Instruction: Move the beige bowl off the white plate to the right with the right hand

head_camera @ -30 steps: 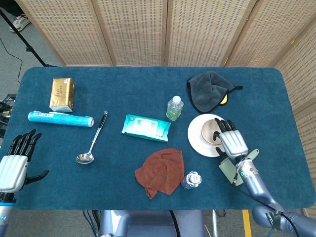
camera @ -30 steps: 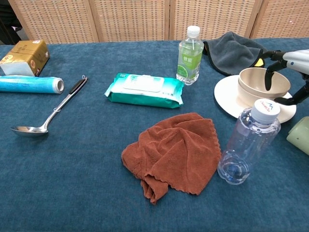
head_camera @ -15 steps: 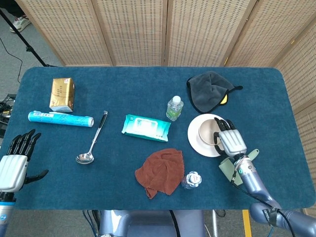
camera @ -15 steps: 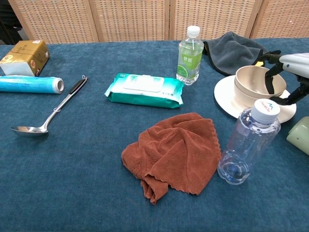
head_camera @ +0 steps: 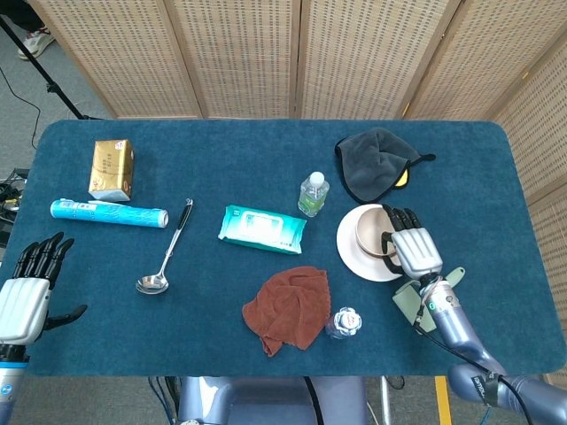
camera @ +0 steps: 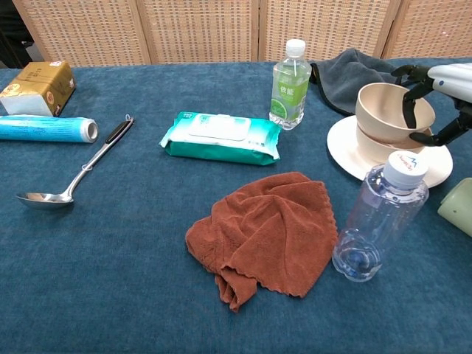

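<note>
The beige bowl [camera: 387,110] is raised and tilted above the white plate [camera: 345,147], held at its right rim by my right hand [camera: 446,92]. Dark fingers [camera: 408,110] hook inside the rim and the thumb is outside. A second beige bowl [camera: 376,144] stays on the plate beneath it. From the head view the bowl [head_camera: 370,232] still overlaps the plate [head_camera: 350,252], with the right hand [head_camera: 415,248] at its right side. My left hand [head_camera: 27,288] hovers off the table's near left corner, fingers spread and holding nothing.
A clear bottle [camera: 376,221] stands just in front of the plate, a pale green cup [camera: 459,206] to its right. The grey cloth [camera: 358,77] lies behind the plate. A green-label bottle [camera: 289,82], wipes pack [camera: 221,136], rust towel [camera: 265,232] and ladle [camera: 74,181] lie leftward.
The right hand has closed on the bowl's rim and lifted it up off the stack, tilting it. The left hand has not moved.
</note>
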### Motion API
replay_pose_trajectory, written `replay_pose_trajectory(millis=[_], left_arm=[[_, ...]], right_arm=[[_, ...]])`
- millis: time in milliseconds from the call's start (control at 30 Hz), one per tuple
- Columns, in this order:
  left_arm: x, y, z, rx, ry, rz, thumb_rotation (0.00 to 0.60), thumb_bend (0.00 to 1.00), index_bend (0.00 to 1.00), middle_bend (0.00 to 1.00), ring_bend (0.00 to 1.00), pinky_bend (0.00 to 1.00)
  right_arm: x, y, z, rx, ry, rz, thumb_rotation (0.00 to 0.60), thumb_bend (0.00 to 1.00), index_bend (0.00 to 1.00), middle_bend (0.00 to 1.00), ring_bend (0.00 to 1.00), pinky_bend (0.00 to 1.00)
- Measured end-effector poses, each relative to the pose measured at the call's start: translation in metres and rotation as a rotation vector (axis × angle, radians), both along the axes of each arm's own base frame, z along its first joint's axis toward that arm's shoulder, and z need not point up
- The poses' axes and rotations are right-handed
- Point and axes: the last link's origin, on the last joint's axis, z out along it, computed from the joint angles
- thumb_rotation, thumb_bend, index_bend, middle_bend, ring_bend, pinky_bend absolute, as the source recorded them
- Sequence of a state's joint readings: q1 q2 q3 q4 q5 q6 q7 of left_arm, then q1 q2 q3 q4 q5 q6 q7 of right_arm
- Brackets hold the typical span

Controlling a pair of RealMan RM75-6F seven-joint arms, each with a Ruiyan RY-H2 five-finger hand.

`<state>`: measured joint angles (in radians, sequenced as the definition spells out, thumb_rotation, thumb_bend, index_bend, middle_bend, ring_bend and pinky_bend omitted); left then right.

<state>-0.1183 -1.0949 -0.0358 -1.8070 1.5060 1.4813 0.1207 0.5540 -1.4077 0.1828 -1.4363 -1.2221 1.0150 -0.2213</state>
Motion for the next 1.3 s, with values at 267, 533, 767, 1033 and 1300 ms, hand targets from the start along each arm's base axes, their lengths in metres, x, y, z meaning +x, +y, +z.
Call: replay_pose_trajectory(millis=[267,533,767,1033,1300], left_arm=[[0.000,-0.001,0.001,0.001,-0.005,-0.001,0.600,0.11,0.00,0.00,0.00,0.00],[0.000,-0.002,0.000,-0.015,-0.007,0.000,0.600,0.12,0.00,0.00,0.00,0.00],[0.001,-0.001,-0.003,-0.030,-0.009,0.006,0.600,0.12,0.00,0.00,0.00,0.00],[0.001,-0.001,-0.003,-0.030,-0.008,0.010,0.600,0.12,0.00,0.00,0.00,0.00],[0.000,0.000,-0.005,-0.034,0.000,0.017,0.600,0.12,0.00,0.00,0.00,0.00]], right_arm=[[0.017,-0.005,0.032,-0.090,-0.023,0.052,0.600,0.60,0.70,0.00,0.00,0.00],[0.000,-0.027,0.063,-0.172,0.039,-0.017,0.600,0.62,0.71,0.00,0.00,0.00],[-0.043,-0.043,0.076,-0.195,0.130,-0.138,0.600,0.62,0.72,0.00,0.00,0.00],[-0.088,-0.052,0.064,-0.167,0.170,-0.265,0.600,0.62,0.72,0.00,0.00,0.00],[-0.112,-0.053,0.043,-0.130,0.155,-0.325,0.600,0.55,0.65,0.00,0.00,0.00]])
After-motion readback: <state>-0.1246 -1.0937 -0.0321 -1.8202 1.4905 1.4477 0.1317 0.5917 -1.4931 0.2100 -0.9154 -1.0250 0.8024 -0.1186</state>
